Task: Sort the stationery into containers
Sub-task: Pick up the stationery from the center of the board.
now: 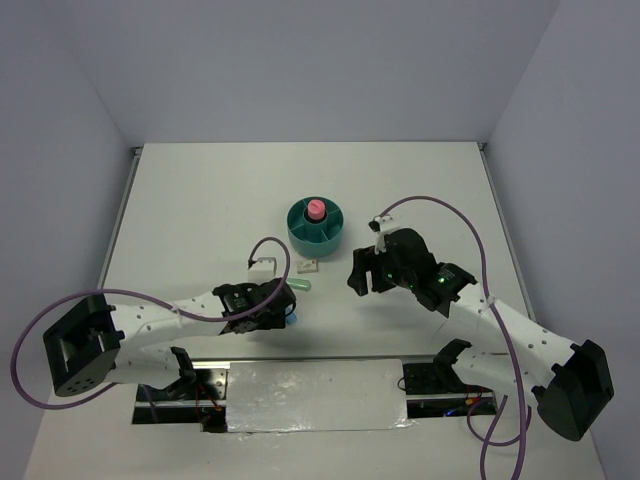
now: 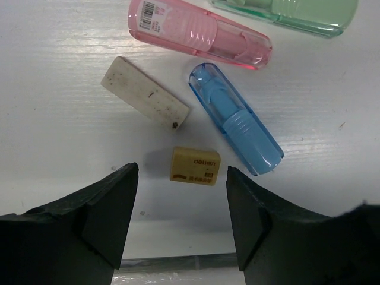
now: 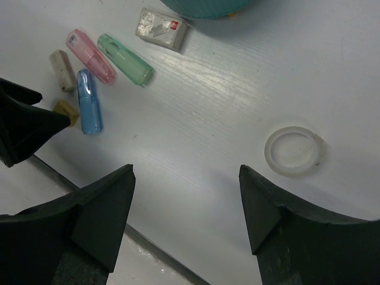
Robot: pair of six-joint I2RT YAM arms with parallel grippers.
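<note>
On table (image 2: pixel 53 148), near side of organiser (image 1: pixel 298 232) | left fingers (image 2: pixel 113 208) apart, straddling beige eraser (image 2: pixel 195 165), not touching | right fingers (image 3: pixel 101 208) apart, empty, above tape ring (image 3: pixel 294 151) | eraser judged light, rubbery, grippy, may skid; pinch its short ends, low

The green capsule (image 2: pixel 306 15) and the teal organiser (image 3: pixel 205 7) are each cut off by a top edge.

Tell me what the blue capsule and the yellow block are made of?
The blue capsule looks like clear, glossy plastic: light shines off it and its insides show. The yellow block looks like matte rubber, probably an eraser, with printed lettering.
</note>
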